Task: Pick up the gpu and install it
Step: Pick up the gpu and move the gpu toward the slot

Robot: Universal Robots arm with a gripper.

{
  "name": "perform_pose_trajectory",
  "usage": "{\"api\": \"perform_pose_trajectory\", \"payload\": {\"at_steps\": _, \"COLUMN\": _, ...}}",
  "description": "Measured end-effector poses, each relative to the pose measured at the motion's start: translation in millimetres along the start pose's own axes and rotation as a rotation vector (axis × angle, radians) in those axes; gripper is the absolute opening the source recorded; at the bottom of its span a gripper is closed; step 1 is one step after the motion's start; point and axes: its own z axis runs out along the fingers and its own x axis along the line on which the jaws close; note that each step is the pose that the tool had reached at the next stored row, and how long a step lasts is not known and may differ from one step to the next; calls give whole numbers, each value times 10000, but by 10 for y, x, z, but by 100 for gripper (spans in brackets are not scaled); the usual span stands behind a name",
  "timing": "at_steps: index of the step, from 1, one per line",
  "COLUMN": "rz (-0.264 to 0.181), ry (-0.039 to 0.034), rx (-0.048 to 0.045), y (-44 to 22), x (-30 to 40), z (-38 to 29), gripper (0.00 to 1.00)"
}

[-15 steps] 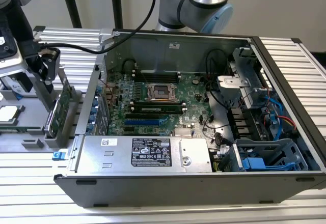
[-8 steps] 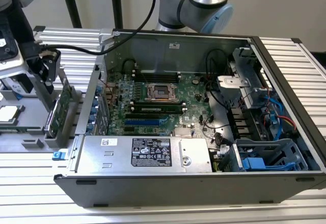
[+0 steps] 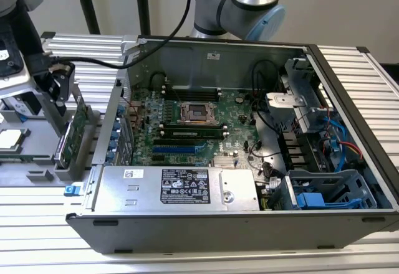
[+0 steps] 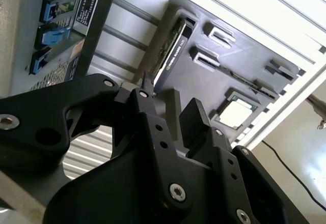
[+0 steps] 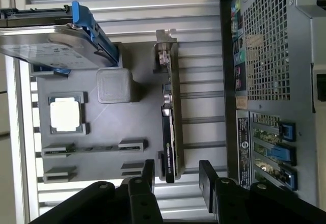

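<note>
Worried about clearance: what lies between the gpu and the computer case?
In the first wrist view, only bare slatted table lies between the gpu, on edge in its gray holder, and the case.

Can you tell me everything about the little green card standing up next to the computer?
The gpu is a thin flat card with a green circuit board on one face and a black cover on the other. It has a silver metal bracket at one end. It stands on its long edge in a slot of the grey holder tray, beside the open computer case, not yet installed. The open gripper has a finger on either side of its other end, with gaps showing.
</note>
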Motion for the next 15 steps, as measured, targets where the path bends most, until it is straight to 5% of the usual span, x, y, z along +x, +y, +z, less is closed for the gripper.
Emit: {"api": "perform_pose_trajectory", "payload": {"at_steps": 15, "rz": -1, "ry": 0, "rx": 0, "y": -3, "x": 1, "z": 55, "gripper": 100}}
